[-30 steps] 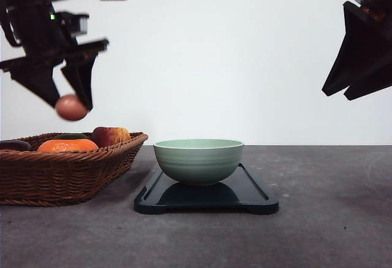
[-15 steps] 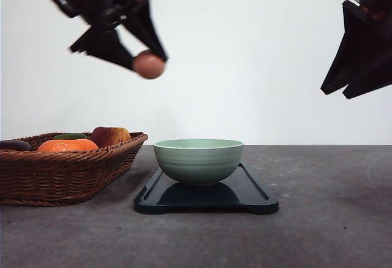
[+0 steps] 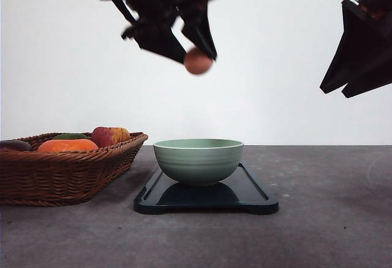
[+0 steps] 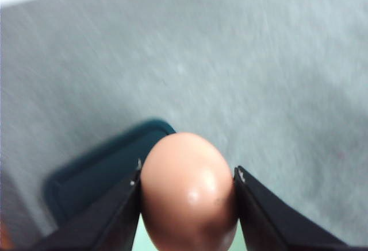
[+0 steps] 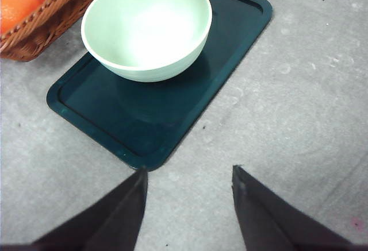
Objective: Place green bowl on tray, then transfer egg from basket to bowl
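The left gripper (image 3: 197, 52) is clamped on the egg (image 3: 198, 61), high above the green bowl (image 3: 198, 160) on the tray (image 3: 251, 195); best to lower it into the bowl before letting go; the right gripper (image 5: 188, 183) hangs apart, holding nothing.

my left gripper (image 3: 197, 52) has carried the egg (image 3: 198, 61) up from the basket (image 3: 67, 170) across to above the green bowl (image 3: 198, 160).
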